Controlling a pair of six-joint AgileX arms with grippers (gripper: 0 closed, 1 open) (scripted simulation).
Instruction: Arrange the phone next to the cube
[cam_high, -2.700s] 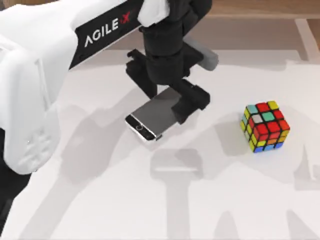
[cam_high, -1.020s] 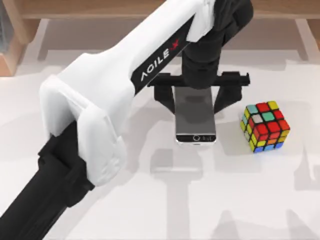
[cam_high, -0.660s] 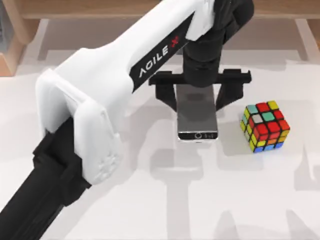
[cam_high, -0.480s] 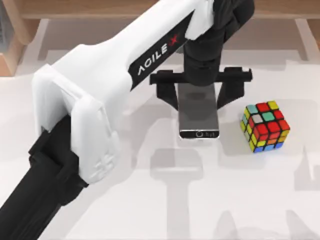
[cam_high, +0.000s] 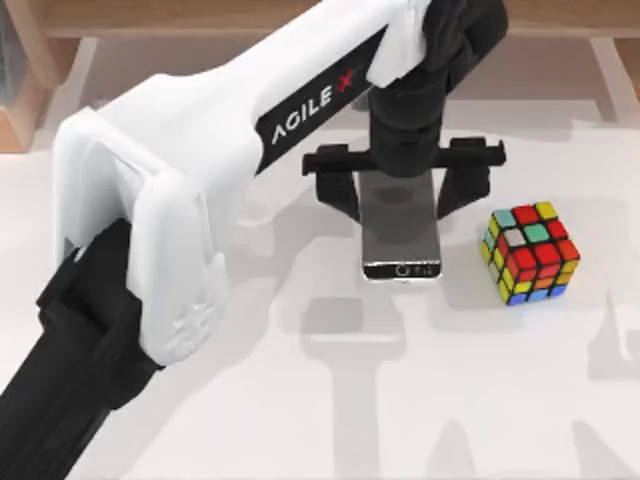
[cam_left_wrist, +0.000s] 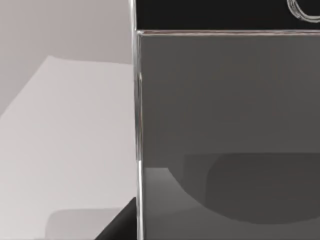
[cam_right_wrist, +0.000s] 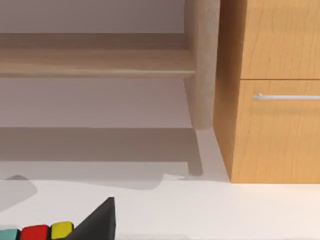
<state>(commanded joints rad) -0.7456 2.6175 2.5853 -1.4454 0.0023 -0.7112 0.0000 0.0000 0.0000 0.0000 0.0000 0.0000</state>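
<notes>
The phone (cam_high: 401, 238) has a dark glossy screen and a silver rim, and its home-button end points toward the table's front. It sits a short gap to the left of the cube (cam_high: 530, 252). My left gripper (cam_high: 400, 200) reaches down over the phone's far half, with its black fingers (cam_high: 345, 195) pressed against the two long sides, shut on it. In the left wrist view the phone's screen (cam_left_wrist: 225, 125) looms very close. The cube's red and yellow stickers (cam_right_wrist: 35, 233) peek into the right wrist view beside a dark piece of my right gripper (cam_right_wrist: 100, 220).
A wooden shelf edge (cam_high: 200, 15) runs along the back of the white table (cam_high: 300, 400). A wooden cabinet with a drawer handle (cam_right_wrist: 272, 125) and a flat wooden upright (cam_right_wrist: 202, 65) stand behind the table. My left arm's white link (cam_high: 200, 170) spans the table's left half.
The phone has turned from diagonal to lengthwise and travelled right toward the cube in my left gripper. Over the last second it crept a little further right. The cube has not moved.
</notes>
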